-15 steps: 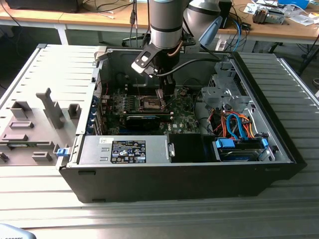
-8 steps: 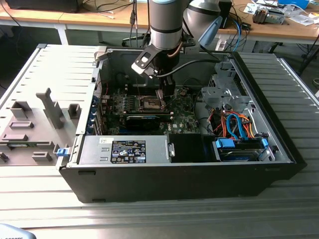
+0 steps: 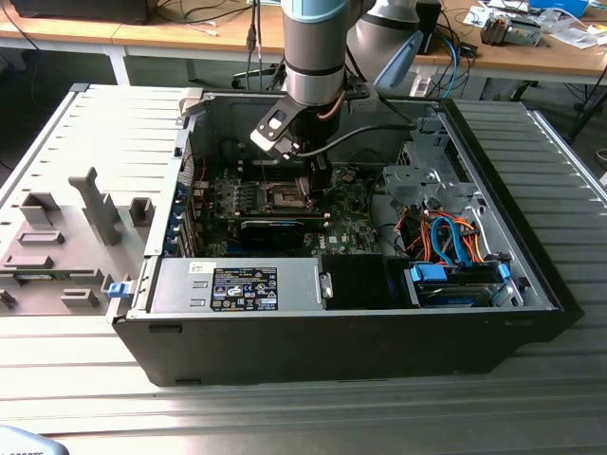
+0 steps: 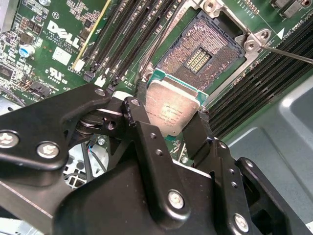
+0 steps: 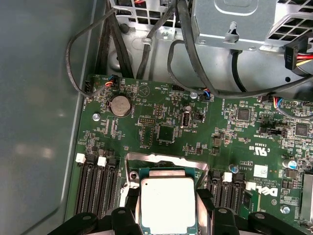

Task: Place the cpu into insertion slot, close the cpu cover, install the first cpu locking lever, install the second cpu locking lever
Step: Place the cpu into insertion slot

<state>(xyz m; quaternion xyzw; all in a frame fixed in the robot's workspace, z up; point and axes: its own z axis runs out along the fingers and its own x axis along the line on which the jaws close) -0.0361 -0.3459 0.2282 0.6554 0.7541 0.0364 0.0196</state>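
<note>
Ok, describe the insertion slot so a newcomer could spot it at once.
Look into the open computer case at the green circuit board inside. Close by the cpu held in the pincer sits the insertion slot. Unlike the long black slots flanking it, it is square, silver-rimmed, with a brownish contact field and dark centre.

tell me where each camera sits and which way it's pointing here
Exterior view: off the arm, raised, looking down into the open computer case; the arm and end effector show.
First wrist view: on the wrist, looking along the end effector at the motherboard; its fingers show, shut on the cpu.
Second wrist view: also on the wrist, facing the insertion slot past the same fingers.
Shared: both wrist views show the held cpu and motherboard.
</note>
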